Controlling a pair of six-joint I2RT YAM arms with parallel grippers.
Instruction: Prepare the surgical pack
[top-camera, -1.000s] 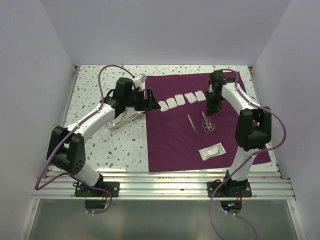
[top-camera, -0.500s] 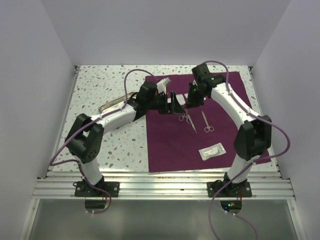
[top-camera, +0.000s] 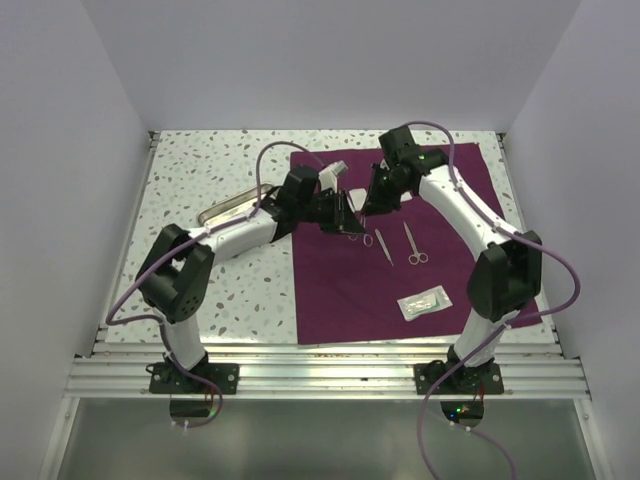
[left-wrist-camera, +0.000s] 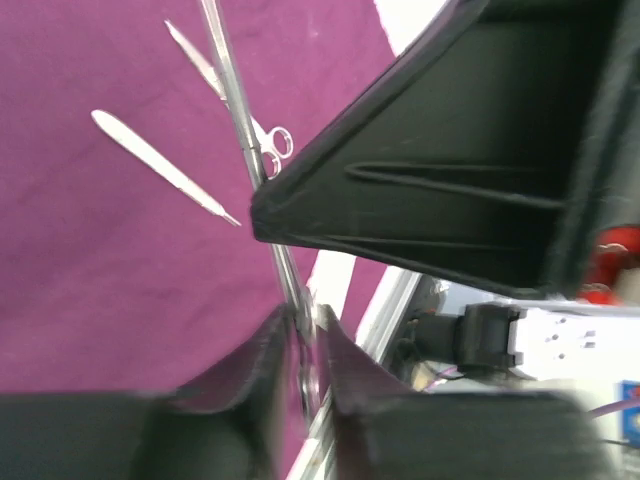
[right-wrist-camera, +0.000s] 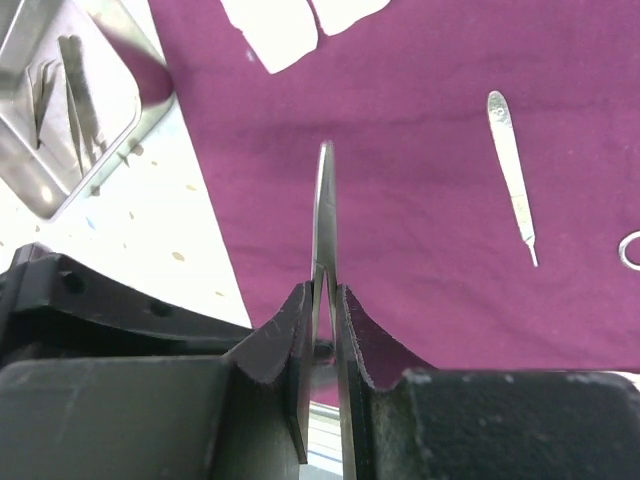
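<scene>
The right gripper (right-wrist-camera: 322, 292) clenched a slim steel instrument (right-wrist-camera: 325, 200) above the deep purple fabric drape (right-wrist-camera: 420, 120). The left gripper (left-wrist-camera: 300, 325) flanked the instrument, its grip unclear.

Drape (top-camera: 400, 280) deep purple-maroon, plain. Tabletop (top-camera: 215, 290) white, flecked grey and black, terrazzo style. Left arm (top-camera: 235, 232) and right arm (top-camera: 462, 205) white with black joints; jaws matte black. Cables (top-camera: 572, 272) purple. Instrument (right-wrist-camera: 325, 215) bright steel; scalpel (right-wrist-camera: 511, 175), scissors (top-camera: 412, 245), tray (top-camera: 222, 209) same silver. Gauze (right-wrist-camera: 270, 35) white. Pouch (top-camera: 423, 303) clear over white. Walls (top-camera: 60, 150) pale lavender-grey. Rails (top-camera: 320, 375) silver aluminium.
</scene>
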